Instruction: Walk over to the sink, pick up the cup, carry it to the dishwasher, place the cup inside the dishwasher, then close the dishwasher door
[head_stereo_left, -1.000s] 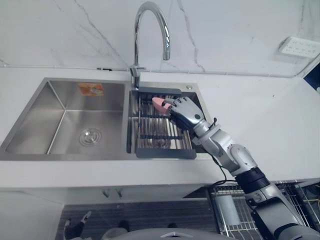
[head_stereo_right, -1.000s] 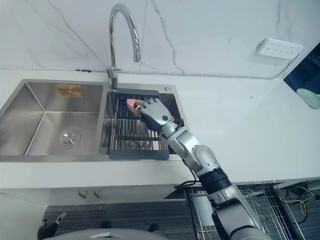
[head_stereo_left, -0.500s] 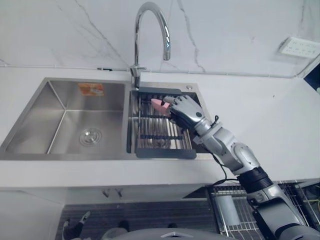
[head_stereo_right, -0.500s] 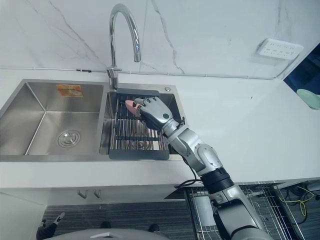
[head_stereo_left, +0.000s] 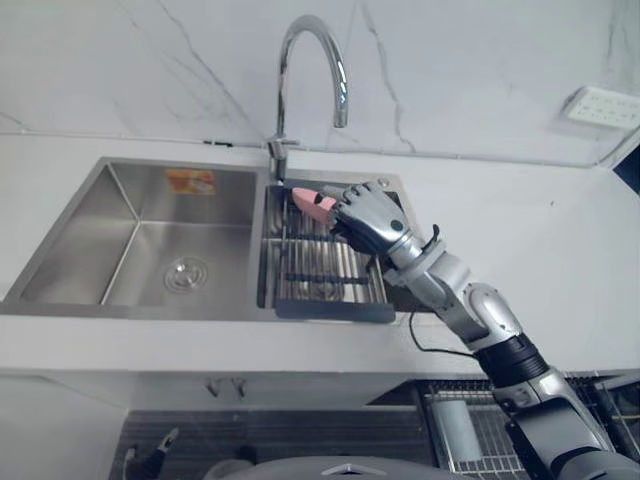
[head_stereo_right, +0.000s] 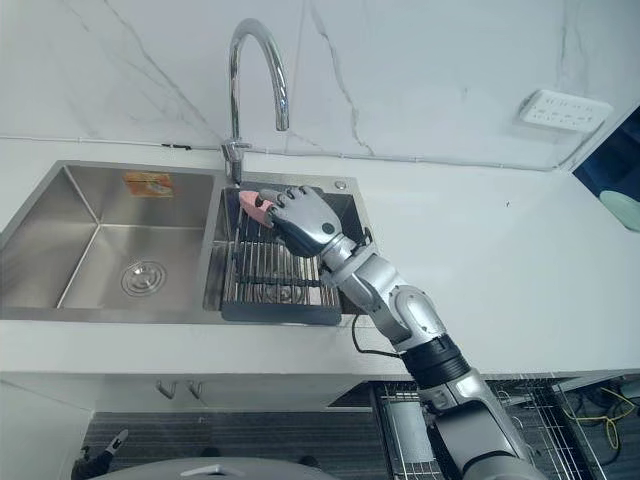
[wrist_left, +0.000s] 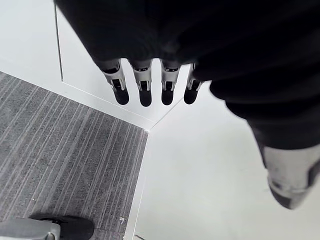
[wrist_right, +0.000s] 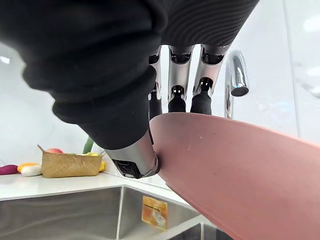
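The white table (head_stereo_left: 520, 230) carries a steel sink (head_stereo_left: 60, 265) with two basins. The left basin (head_stereo_left: 150, 245) has a round drain (head_stereo_left: 186, 275) in its floor and an orange sticker (head_stereo_left: 190, 181) on its back wall. A dark-framed rack (head_stereo_left: 335, 312) lies across the right basin (head_stereo_right: 213, 280). The curved faucet (head_stereo_left: 310, 40) stands behind, between the basins. A woven basket (wrist_right: 70, 165) with fruit stands on the table beside the sink.

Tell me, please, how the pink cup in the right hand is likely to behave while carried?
The pink cup looks rigid: its wall shows a smooth curve where the right hand grips it. That smooth surface may slip against the fingers. It seems light, held above the rack one-handed.
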